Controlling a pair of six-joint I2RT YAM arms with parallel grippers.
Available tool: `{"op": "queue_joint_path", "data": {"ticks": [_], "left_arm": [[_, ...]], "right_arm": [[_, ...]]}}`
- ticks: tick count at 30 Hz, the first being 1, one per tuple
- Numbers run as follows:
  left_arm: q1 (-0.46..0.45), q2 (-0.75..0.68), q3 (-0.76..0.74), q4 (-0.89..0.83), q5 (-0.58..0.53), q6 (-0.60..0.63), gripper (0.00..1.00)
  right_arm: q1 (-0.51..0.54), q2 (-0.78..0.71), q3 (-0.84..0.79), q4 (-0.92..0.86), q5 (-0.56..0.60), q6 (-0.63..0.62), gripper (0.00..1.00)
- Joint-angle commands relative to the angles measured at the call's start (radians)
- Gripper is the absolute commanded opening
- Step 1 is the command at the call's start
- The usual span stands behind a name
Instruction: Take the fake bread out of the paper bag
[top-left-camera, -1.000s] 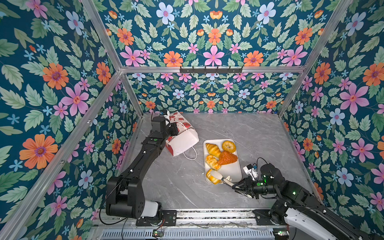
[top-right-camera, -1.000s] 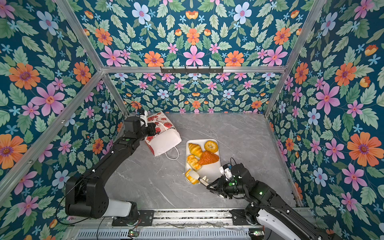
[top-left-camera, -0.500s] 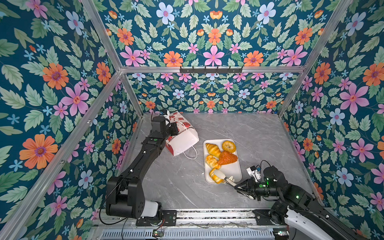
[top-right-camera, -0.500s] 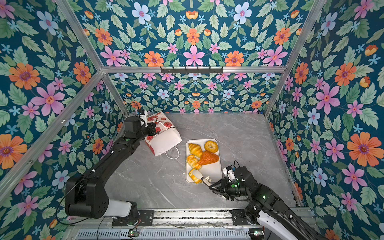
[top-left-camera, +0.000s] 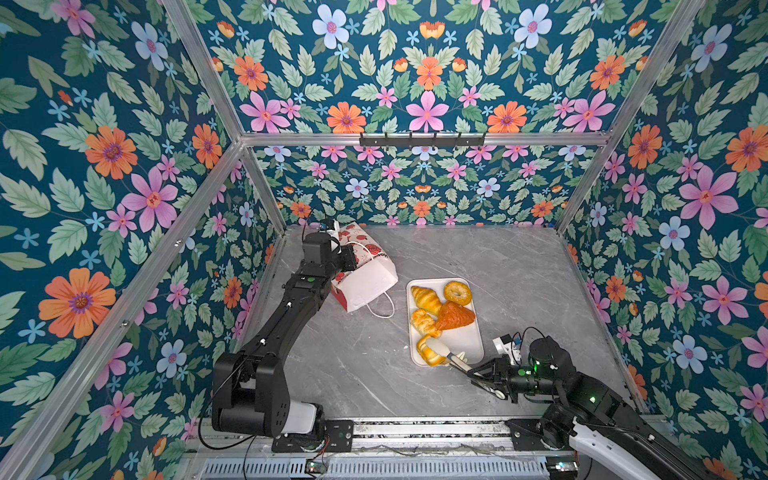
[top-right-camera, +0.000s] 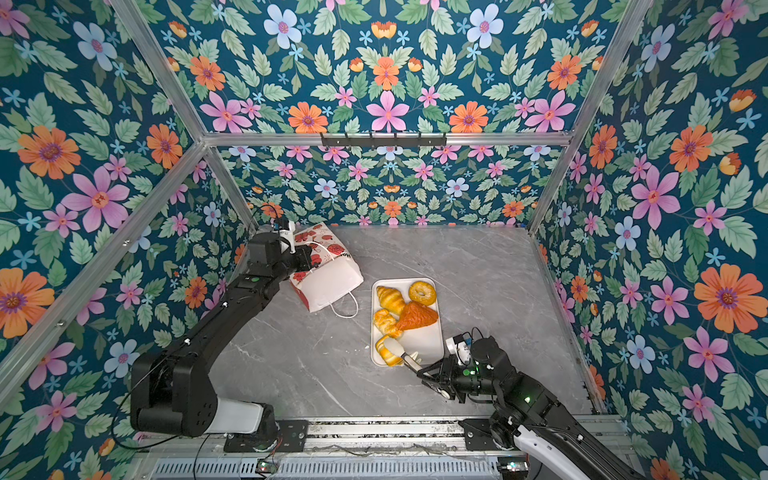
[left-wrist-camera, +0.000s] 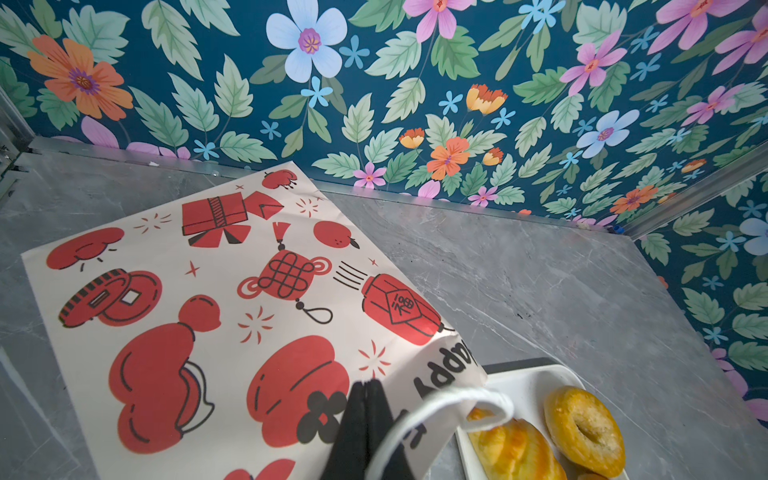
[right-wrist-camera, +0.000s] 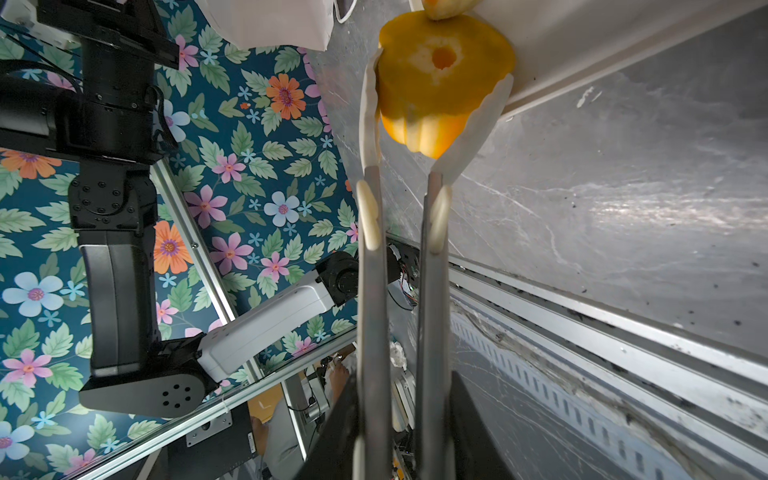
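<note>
One striped bread roll is clamped on edge between the white tips of tongs at the near corner of the tray. The right end effector is closed on the tongs' handles. A bagel, two croissants and a triangular piece lie on the tray. The bag lies on its side on the table, mouth toward the tray. The left end effector is closed at the bag's rim beside a cord handle. Whether it pinches paper I cannot tell.
</note>
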Motion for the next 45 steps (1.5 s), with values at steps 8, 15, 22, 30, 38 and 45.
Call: {"op": "queue_joint_path", "data": {"ticks": [8, 15, 22, 30, 38, 45], "left_arm": [[0.001, 0.003, 0.004, 0.028, 0.006, 0.007, 0.00], [0.002, 0.002, 0.003, 0.027, 0.007, 0.006, 0.00], [0.001, 0.005, 0.006, 0.025, 0.006, 0.006, 0.00], [0.001, 0.007, 0.007, 0.025, 0.006, 0.006, 0.00], [0.001, 0.002, 0.007, 0.023, 0.004, 0.007, 0.00], [0.001, 0.007, 0.007, 0.023, 0.003, 0.007, 0.00]], "right_arm": [[-0.003, -0.049, 0.046, -0.135, 0.063, -0.041, 0.29], [-0.003, -0.070, 0.046, -0.175, 0.089, -0.055, 0.38], [-0.005, -0.109, 0.038, -0.196, 0.106, -0.048, 0.41], [-0.005, -0.135, 0.097, -0.288, 0.150, -0.091, 0.42], [-0.005, -0.120, 0.125, -0.286, 0.149, -0.113, 0.44], [-0.004, -0.091, 0.191, -0.314, 0.148, -0.157, 0.44]]}}
